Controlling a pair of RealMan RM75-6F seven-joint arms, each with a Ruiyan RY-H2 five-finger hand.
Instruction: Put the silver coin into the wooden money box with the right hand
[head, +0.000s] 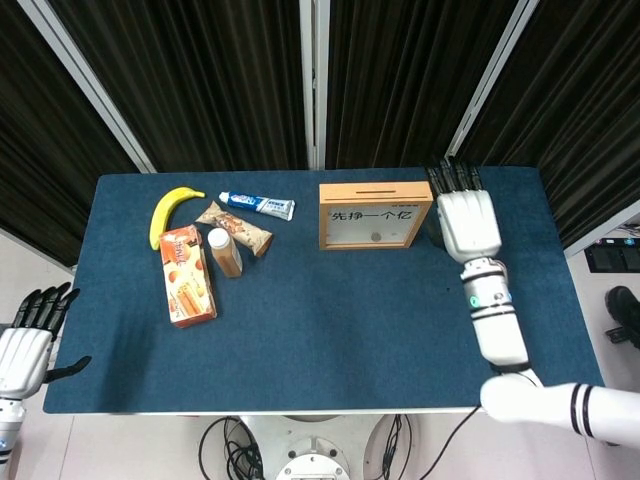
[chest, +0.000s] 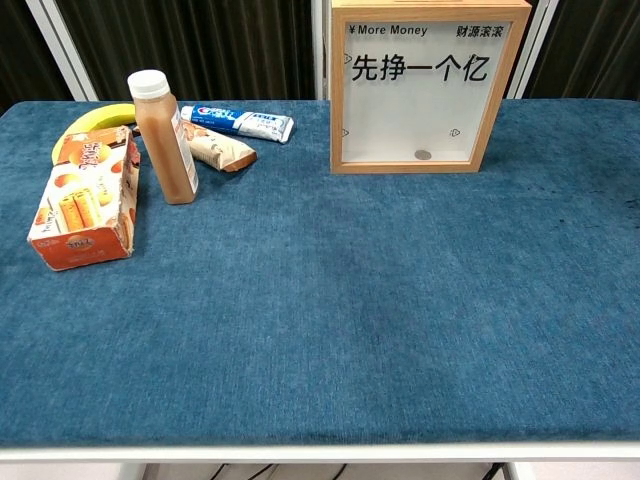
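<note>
While the head view is looking down on the blue surface (head: 320, 320), the wooden money box (head: 375, 215) is standing upper centre, its long axis running left to right and its slot on top. A silver coin (head: 376, 238) is lying inside at the bottom. Just right of it, the right hand (head: 468, 222) is hovering with fingers (head: 452, 178) apart, holding nothing. At lower left, the left hand (head: 25, 345) is hanging beside the surface, fingers spread.

In the chest view, the coin is resting flat behind the box's clear front.
</note>
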